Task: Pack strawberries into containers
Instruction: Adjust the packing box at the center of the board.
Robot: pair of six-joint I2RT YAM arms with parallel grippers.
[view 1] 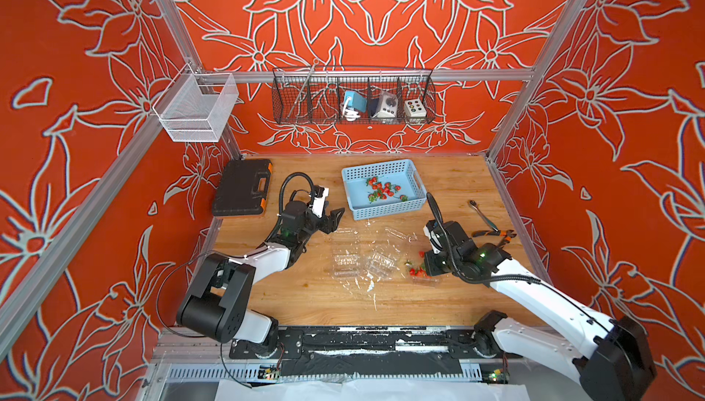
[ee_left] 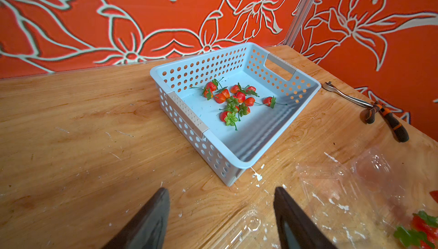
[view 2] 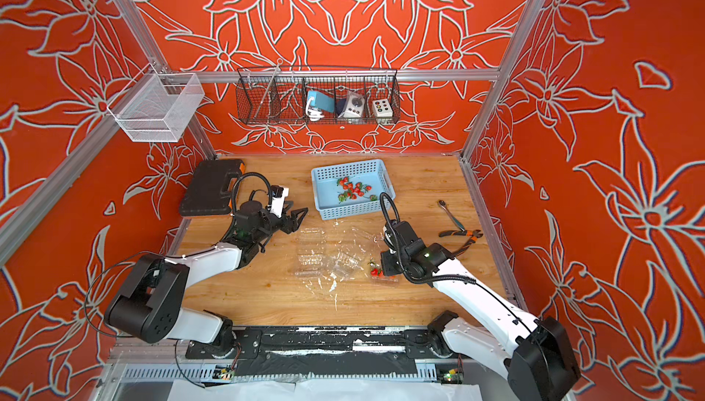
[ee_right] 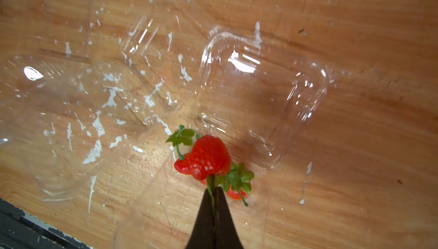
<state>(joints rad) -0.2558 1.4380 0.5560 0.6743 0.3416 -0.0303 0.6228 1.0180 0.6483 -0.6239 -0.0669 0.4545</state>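
Strawberry (ee_right: 208, 157) hangs by its stem from my right end effector (ee_right: 214, 189), clamped tight, above an open container (ee_right: 260, 103). Two more containers (view 1: 345, 261) lie alongside. Other strawberries (ee_left: 237, 98) are in the blue basket (ee_left: 237, 162). Left end effector (ee_left: 221, 189) is partly open, holding nothing, over the table (view 1: 305, 296). Pliers (view 1: 494, 233) and wrench (view 1: 481, 214) lie by my right arm.
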